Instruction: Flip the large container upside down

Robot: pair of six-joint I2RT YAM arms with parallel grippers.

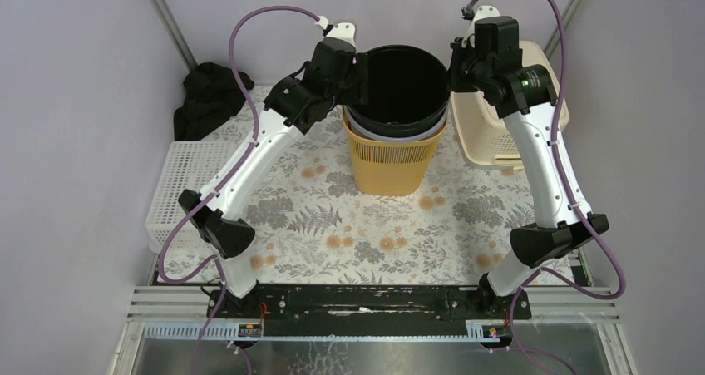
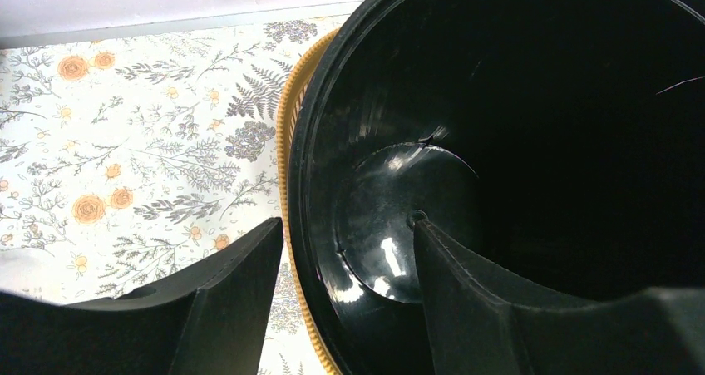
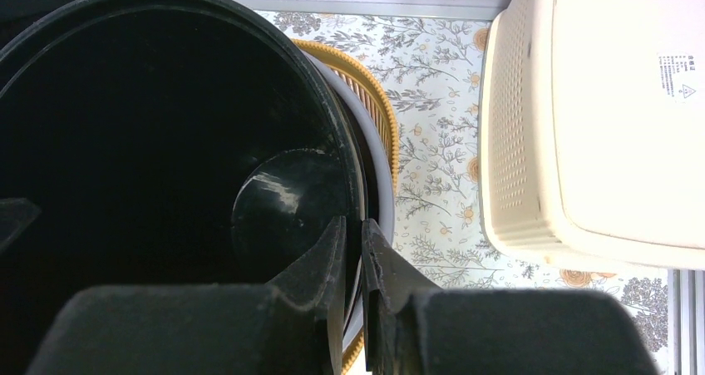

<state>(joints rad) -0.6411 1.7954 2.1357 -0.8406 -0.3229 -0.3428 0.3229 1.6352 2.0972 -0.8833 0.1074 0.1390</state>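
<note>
The large container (image 1: 405, 88) is a glossy black bucket standing mouth up, nested inside a white pot (image 1: 399, 135) that sits in a yellow basket (image 1: 391, 167). My left gripper (image 1: 356, 80) is at its left rim. In the left wrist view that gripper (image 2: 347, 224) is open and straddles the black wall (image 2: 540, 125), one finger outside and one inside, with a gap on each side. My right gripper (image 1: 456, 71) is at the right rim. In the right wrist view it (image 3: 353, 221) is shut on the wall of the container (image 3: 150, 125).
A cream perforated bin (image 1: 490, 134) stands right of the stack, close under my right arm (image 3: 615, 117). A white mesh basket (image 1: 187, 180) lies at the table's left edge, with a black cloth (image 1: 208, 101) behind it. A flowered mat (image 1: 374, 225) covers the table.
</note>
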